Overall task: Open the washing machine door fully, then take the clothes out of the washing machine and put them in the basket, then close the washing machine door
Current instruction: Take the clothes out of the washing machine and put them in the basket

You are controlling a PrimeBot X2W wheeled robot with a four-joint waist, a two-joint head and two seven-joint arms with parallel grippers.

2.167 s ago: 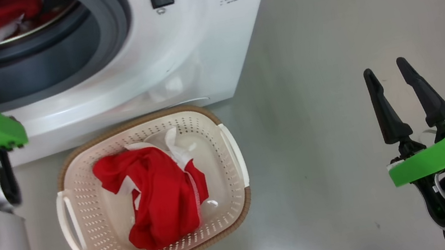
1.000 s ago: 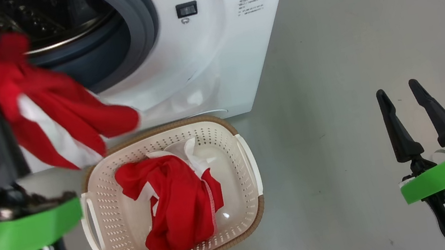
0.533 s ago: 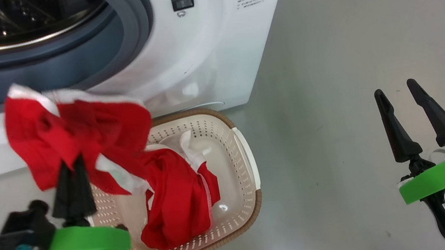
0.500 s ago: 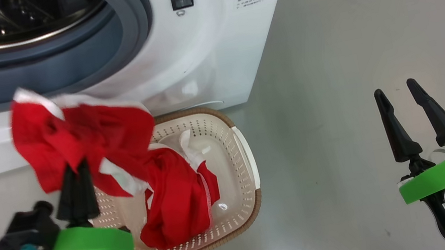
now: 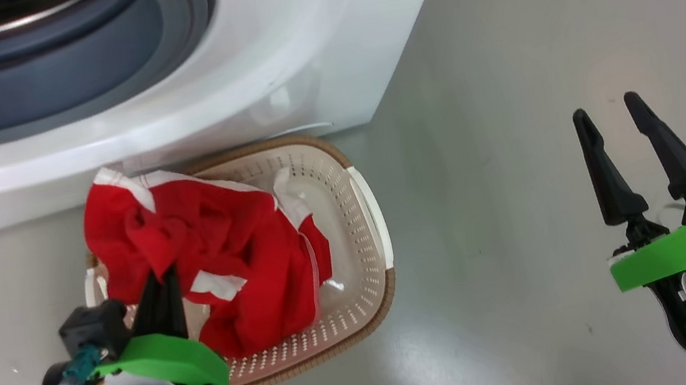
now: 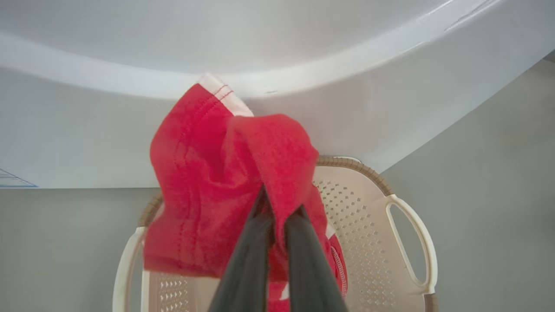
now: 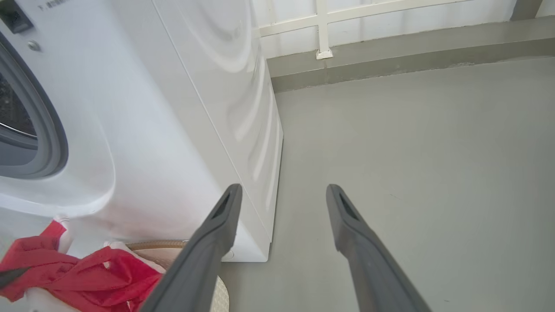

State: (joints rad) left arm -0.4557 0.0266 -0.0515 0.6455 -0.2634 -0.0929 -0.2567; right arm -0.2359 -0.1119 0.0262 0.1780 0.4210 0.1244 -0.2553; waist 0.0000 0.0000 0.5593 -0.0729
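A: What is made out in the head view?

B: A red garment (image 5: 172,226) with white trim is seen clamped in the left gripper (image 5: 167,283), whose dark fingers are pressed together on a fold. It is hung above the left half of the basket (image 5: 330,177), which is set on the floor (image 5: 502,51) against the foot of the washing machine (image 5: 304,51). A second red garment (image 5: 274,282) is already laid inside the basket. The right gripper (image 5: 605,107) is held well apart to the side, fingers spread, with nothing between them.

A: And in the left wrist view?

B: The pinch is shown closely. A bunched ridge of cloth is caught between the fingertips, and the rest is draped limp on either side over the perforated basket. The fabric is judged light, soft and without stiffness, and nothing fragile is involved.

A: Where should it be taken?

B: A gathered fold, as here, is judged best, since a single thin edge could be pulled free. Whether the lowest hem is touching the rim cannot be told. Possibly it is.

A: The right wrist view?

B: The spread fingers are seen empty above bare floor beside the machine's side. Red cloth and a strip of woven rim are glimpsed at the lower left. Cloth may be left draped over the rim, so a release nearer the middle is advised.
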